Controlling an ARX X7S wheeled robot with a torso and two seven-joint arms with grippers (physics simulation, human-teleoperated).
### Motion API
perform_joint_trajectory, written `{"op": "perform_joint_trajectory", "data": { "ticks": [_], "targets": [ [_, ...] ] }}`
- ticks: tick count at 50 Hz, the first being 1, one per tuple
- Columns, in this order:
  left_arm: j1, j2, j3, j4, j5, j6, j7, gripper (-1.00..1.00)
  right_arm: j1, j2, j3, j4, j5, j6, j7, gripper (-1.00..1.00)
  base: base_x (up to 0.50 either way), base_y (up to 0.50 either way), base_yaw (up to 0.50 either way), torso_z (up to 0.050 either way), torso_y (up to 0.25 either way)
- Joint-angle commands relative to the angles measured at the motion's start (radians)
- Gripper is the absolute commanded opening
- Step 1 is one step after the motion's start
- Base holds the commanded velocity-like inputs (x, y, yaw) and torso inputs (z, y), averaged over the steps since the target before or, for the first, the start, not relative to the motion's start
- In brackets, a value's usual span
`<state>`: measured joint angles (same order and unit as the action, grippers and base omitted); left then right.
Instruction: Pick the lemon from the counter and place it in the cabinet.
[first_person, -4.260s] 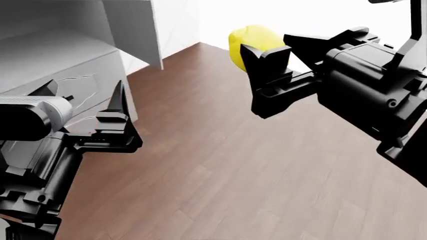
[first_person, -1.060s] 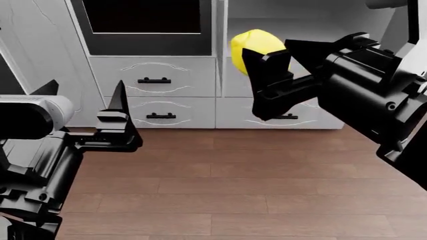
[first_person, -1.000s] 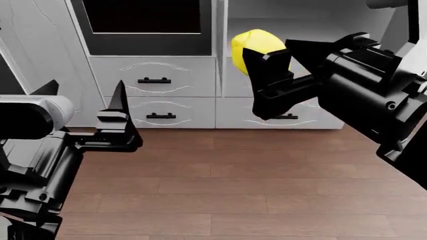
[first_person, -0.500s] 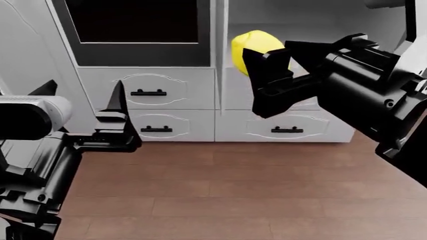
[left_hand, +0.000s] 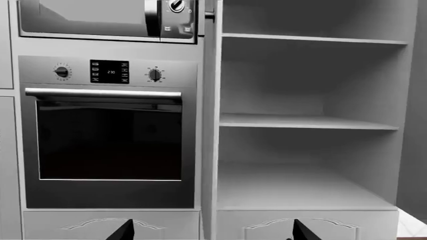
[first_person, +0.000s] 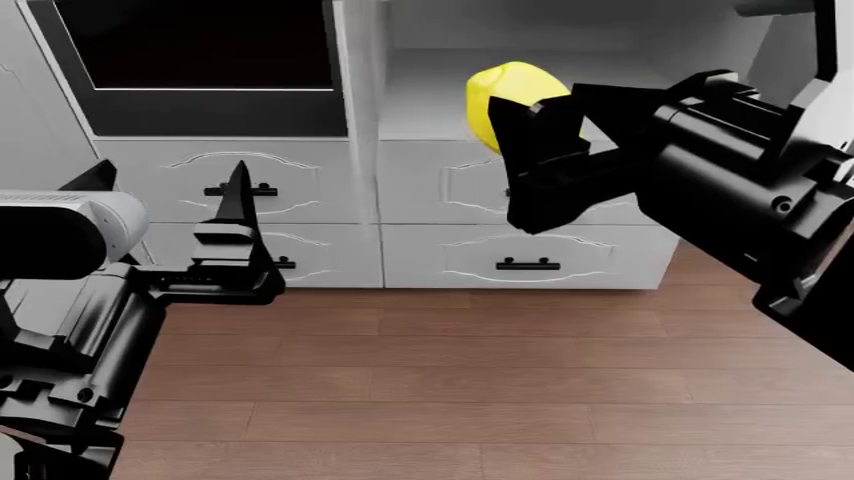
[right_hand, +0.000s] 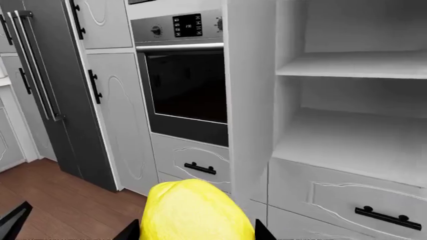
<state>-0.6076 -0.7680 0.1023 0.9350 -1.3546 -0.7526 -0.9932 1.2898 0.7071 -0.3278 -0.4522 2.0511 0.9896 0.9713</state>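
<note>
The cabinet (first_person: 400, 90) has slid left in the head view, so its open shelves are now lined up behind the lemon (first_person: 514, 95), which is kept clamped in the right gripper (first_person: 541, 125). The left gripper (first_person: 160, 215) is spread, empty. Driving closer looks next.

Oven (left_hand: 110, 135) display (left_hand: 109, 71): digits small but readable.
</note>
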Motion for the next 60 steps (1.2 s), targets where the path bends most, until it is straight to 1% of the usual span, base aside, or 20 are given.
{"op": "perform_joint_trajectory", "data": {
  "ticks": [1, 8, 13, 47, 60],
  "targets": [
    [-0.001, -0.002, 0.003, 0.0, 0.001, 0.003, 0.0, 1.0, 0.003, 0.004, 0.002, -0.008, -0.001, 0.001, -0.002, -1.0, 0.0, -0.5, 0.0, 0.0, 0.0],
    [0.0, -0.003, 0.004, -0.001, 0.001, 0.005, 0.0, 1.0, 0.004, 0.005, 0.0, -0.008, -0.007, 0.001, -0.007, -1.0, 0.02, -0.5, 0.0, 0.0, 0.0],
    [-0.003, -0.003, 0.006, -0.003, 0.002, 0.005, 0.0, 1.0, 0.004, 0.005, -0.001, -0.006, -0.012, 0.001, -0.011, -1.0, 0.28, -0.48, 0.0, 0.0, 0.0],
    [0.0, -0.008, 0.012, 0.0, 0.003, 0.013, -0.003, 1.0, 0.004, 0.015, -0.016, -0.02, 0.005, -0.011, 0.003, -1.0, 0.44, -0.39, 0.0, 0.0, 0.001],
    [-0.004, -0.009, 0.017, -0.004, 0.005, 0.015, -0.002, 1.0, 0.003, 0.017, -0.016, -0.024, -0.004, -0.015, -0.001, -1.0, 0.5, -0.16, 0.0, 0.0, 0.001]
  ]
}}
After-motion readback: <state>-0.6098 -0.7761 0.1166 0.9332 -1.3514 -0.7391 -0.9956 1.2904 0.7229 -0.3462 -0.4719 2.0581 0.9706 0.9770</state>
